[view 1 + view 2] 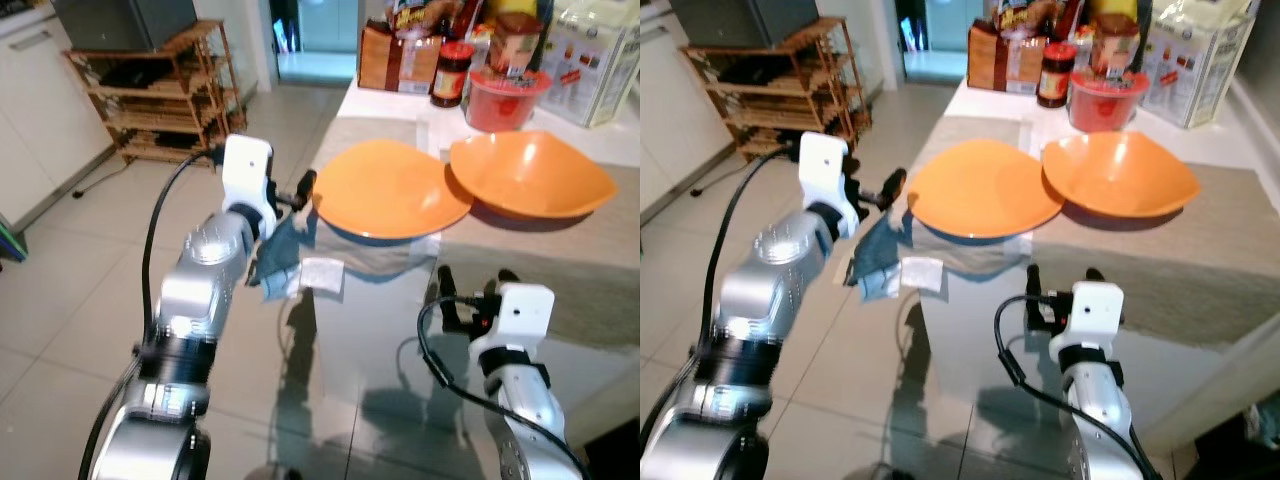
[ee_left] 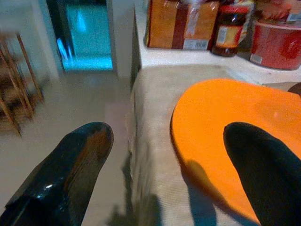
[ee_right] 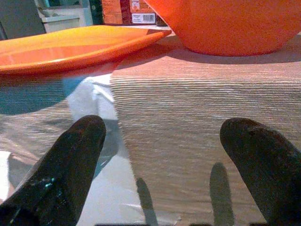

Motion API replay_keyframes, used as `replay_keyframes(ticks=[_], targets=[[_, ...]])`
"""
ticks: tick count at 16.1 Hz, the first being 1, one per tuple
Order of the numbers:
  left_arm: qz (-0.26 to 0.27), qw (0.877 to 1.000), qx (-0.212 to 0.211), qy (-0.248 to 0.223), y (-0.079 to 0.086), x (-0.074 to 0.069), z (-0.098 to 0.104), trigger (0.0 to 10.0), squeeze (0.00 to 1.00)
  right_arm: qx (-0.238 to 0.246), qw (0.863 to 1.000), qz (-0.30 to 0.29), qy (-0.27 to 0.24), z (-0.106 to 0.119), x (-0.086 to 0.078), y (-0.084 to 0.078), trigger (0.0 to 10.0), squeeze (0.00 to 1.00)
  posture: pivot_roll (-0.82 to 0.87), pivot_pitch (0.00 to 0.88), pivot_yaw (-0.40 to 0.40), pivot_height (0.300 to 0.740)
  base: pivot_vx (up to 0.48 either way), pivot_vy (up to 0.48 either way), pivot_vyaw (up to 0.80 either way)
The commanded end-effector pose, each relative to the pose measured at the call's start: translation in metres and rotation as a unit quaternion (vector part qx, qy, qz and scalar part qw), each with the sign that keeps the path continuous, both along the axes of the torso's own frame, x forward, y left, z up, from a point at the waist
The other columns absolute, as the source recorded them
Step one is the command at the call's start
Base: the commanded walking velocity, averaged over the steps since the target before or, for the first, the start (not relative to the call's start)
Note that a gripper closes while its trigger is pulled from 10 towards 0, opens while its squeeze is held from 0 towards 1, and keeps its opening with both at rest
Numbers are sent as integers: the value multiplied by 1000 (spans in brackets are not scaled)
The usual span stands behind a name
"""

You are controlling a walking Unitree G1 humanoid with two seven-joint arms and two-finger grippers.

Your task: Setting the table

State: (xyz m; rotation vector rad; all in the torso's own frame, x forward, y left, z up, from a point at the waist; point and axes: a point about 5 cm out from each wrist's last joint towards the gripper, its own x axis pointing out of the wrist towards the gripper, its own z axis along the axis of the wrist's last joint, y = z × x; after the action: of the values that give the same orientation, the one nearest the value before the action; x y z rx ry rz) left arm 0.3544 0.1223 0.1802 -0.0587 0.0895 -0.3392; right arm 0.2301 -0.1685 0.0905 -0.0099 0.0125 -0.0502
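Approach step: left gripper (image 1: 303, 190), fingers spread, at the nine-o'clock rim of the shallow orange plastic plate (image 1: 390, 190); right gripper (image 1: 470, 292) likewise spread, idle at five o'clock; next, close on rim.

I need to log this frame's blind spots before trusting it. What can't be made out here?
- Left tool: whether it touches the near orange plate; head views leave this unclear, and the left wrist view blurs close up.
- Cloth under that plate: hidden by the plate in the left eye view.
- Jar and box labels: too small and blurred.
- Far orange bowl: cut off by the right wrist view's top edge.
- Right tool: open, short of the placemat.
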Motion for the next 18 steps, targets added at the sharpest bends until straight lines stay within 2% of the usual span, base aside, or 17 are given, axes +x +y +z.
replay_keyframes(ticks=[1, 4, 7, 8, 9, 10, 11, 12, 14, 15, 16, 18], targets=[[2, 999, -25, 43, 3, 4, -6, 10000, 0, -2, 1000, 1, -4, 1, -1, 1, 10000, 0, -160, 0, 66, 727, 0, 0, 0], [15, 991, -66, 115, 6, 13, -14, 10000, 0, -2, 1000, 1, -3, 1, -2, 2, 10000, 0, -165, 0, 66, 727, 0, 0, 0], [15, 991, -66, 115, 6, 13, -14, 10000, 0, -2, 1000, 1, -3, 1, -2, 2, 10000, 0, -165, 0, 66, 727, 0, 0, 0], [18, 988, -75, 131, 7, 14, -16, 10000, 0, -2, 1000, 1, -2, 1, -2, 2, 10000, 0, -169, 0, 64, 727, 0, 0, 0], [19, 983, -116, 140, 6, 21, -7, 10000, 0, -5, 1000, 0, 0, 1, -4, 0, 10000, 0, -182, 0, 63, 727, 0, 0, 0], [17, 983, -126, 135, 6, 23, -2, 10000, 0, -6, 1000, 0, 1, 1, -5, 0, 10000, 0, -183, 2, 64, 727, 0, 0, 0], [1, 988, -116, 106, 2, 24, 9, 10000, 0, -7, 1000, -1, 2, 1, -6, -1, 10000, 0, -185, 8, 64, 727, 0, 0, 0], [-7, 994, -79, 80, 0, 24, 17, 10000, 0, -8, 1000, -1, 4, 1, -7, -1, 10000, 0, -185, 9, 63, 727, 0, 0, 0], [-20, 992, -90, 90, -2, 24, 24, 10000, 0, -8, 1000, -1, 5, 0, -7, -1, 10000, 0, -183, 11, 63, 727, 0, 0, 0], [-34, 983, -134, 119, -4, 24, 29, 10000, 0, -8, 1000, -1, 7, 0, -7, -1, 10000, 0, -181, 13, 63, 727, 0, 0, 0], [-41, 977, -160, 138, -6, 24, 32, 10000, 0, -9, 1000, 0, 9, -1, -7, -1, 10000, 0, -180, 15, 63, 727, 0, 0, 0], [-49, 970, -177, 158, -8, 22, 32, 10000, 0, -8, 1000, 0, 10, -1, -7, 0, 10000, 0, -177, 19, 63, 727, 0, 0, 0]])
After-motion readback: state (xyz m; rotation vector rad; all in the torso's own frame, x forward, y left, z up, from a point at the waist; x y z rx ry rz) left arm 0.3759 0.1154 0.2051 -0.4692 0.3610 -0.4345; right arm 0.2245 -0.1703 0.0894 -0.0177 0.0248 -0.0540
